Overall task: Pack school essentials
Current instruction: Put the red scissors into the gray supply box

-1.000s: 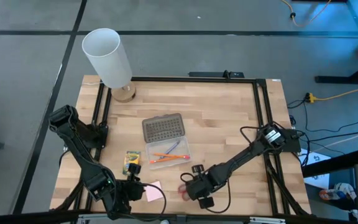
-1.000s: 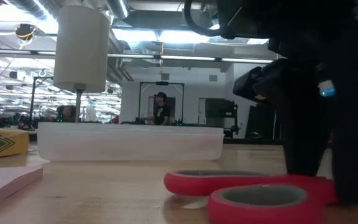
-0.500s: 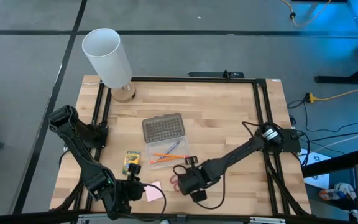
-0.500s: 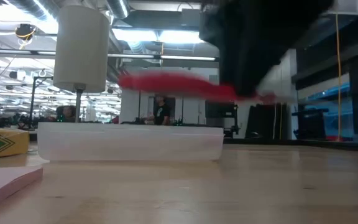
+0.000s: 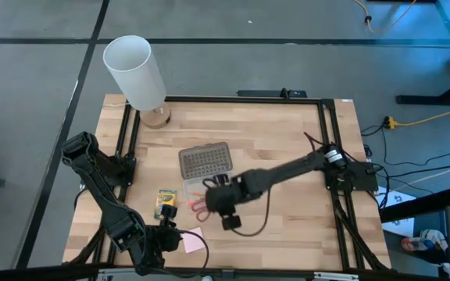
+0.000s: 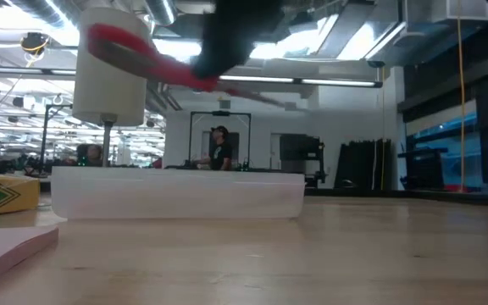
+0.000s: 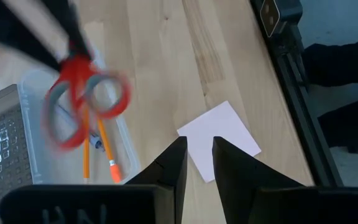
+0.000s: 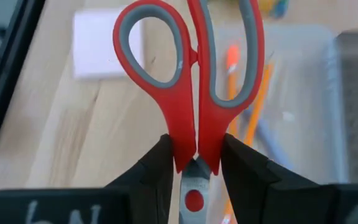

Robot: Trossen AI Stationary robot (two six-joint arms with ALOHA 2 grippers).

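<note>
Moved: the right gripper point(image 5: 209, 204) has carried the red-handled scissors point(image 5: 199, 206) up off the table point(image 5: 287, 148) from its front edge, leftward, to a spot above the near end of the clear plastic case point(image 5: 213, 193).
Right jaws: pinching the scissors just below the handle loops, loops pointing away from the wrist; the scissors hang in the air, tilted, above the case.
Left gripper point(image 7: 197, 163): parked at the front left corner of the table, right over the sticky-note pad point(image 5: 193, 240); its jaws stand a little apart with nothing between them.
Done so far: two orange pencils point(image 5: 209, 194) and a blue pen point(image 5: 217, 186) already lie inside the open case.
Left to do, as I judge it: lower the scissors into the case, then bring in the crayon box point(image 5: 166, 204) and the pink pad, both lying on the table to the case's left and front left.
Progress: roughly halfway, I'd say, with the fourth item in the air.
Count: one pair of scissors, two pencils, one pen, one crayon box, one pad, one case with its grey dotted lid point(image 5: 205, 161) folded back.
Also there: one tall white cylinder point(image 5: 134, 72) at the far left corner.
</note>
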